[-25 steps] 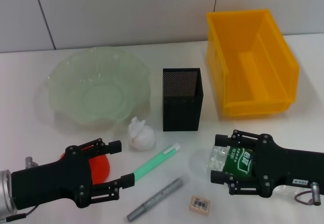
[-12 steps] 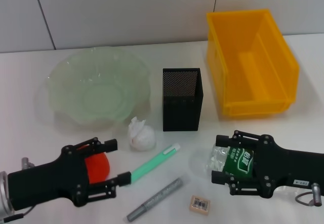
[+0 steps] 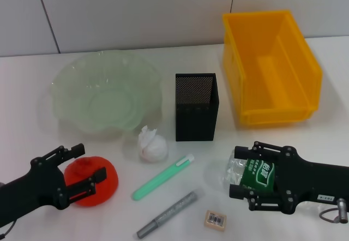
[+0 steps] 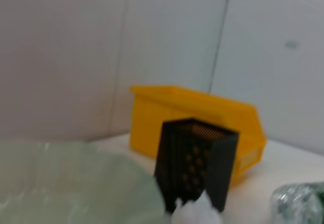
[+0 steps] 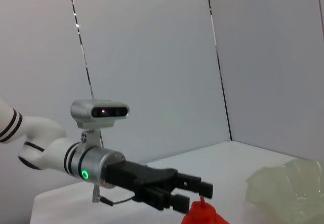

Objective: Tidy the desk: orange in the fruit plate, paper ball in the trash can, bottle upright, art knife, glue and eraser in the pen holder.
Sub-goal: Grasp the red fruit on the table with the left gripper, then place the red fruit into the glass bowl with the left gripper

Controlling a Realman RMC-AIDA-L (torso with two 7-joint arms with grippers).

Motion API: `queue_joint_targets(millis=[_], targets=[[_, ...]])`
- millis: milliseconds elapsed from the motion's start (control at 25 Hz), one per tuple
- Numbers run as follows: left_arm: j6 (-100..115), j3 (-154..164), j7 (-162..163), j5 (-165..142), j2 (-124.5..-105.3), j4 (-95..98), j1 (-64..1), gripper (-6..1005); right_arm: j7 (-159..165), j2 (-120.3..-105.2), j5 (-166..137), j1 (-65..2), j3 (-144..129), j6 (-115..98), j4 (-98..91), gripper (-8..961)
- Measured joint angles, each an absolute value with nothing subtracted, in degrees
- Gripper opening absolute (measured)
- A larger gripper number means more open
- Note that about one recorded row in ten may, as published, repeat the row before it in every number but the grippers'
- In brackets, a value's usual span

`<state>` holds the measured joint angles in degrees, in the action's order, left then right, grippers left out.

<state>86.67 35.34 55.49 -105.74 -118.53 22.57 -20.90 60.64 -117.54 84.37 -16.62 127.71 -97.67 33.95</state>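
Gripping the lying bottle [image 3: 252, 174] near the desk's [image 3: 22, 83] front right corner, the right gripper [image 3: 240, 171] has its jaws shut across the green label, the crumpled clear end poking out beyond them. At the front left corner the left gripper [image 3: 90, 163] stands with jaws open on either side of the orange [image 3: 95, 182], which sits on the desk; one finger lies across the fruit in the head view, but whether it touches I cannot tell. The paper ball [image 3: 152, 146] lies just in front of the fruit plate [image 3: 106, 95], which is toward the back left. The pen holder [image 3: 196, 107] stands upright mid-desk, and the trash can [image 3: 270, 66] sits at the back right. A green pen-shaped tool [image 3: 163, 177] and a grey one [image 3: 167, 214] lie slanted in front of the pen holder, the eraser [image 3: 215, 220] near the front edge beside them.
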Motion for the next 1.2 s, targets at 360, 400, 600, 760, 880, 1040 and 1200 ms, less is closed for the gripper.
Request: queue_joint_targets(millis=[360,400,600,760,880,1040,1200], targets=[[80.8,35.2,53.7,-105.8,-118.66,20.3,-21.3,802,60.6,-117.67,84.4,-16.7,127.7,-97.6,34.0,798],[80.2,35.3,53.1,-105.9,-118.66,20.2,-21.4,796,60.6,-117.73,84.4,-16.7,127.7,-97.6,34.0,798],[79.7,35.3,52.0,-105.8,-118.77,20.2,-21.4,689,60.6,-117.76,84.4,-16.6,127.7,-97.6,34.0,797],[80.1,35.2,51.8,-105.8,-118.78,20.1,-21.4,506,60.6,-117.77,84.4,-16.5,127.7,-97.6,34.0,797],[82.7,35.0,51.9,-105.1,-118.76,20.0,-21.5,363,60.6,-117.78,84.4,-16.5,127.7,-97.6,34.0,797],[89.0,34.9,51.7,-100.6,-118.51,20.8,-21.7,288,60.6,-117.77,84.4,-16.5,127.7,-97.7,34.0,797],[92.2,34.9,52.1,-93.9,-118.56,21.6,-23.4,251,60.6,-117.78,84.5,-16.5,127.7,-97.9,34.0,797]])
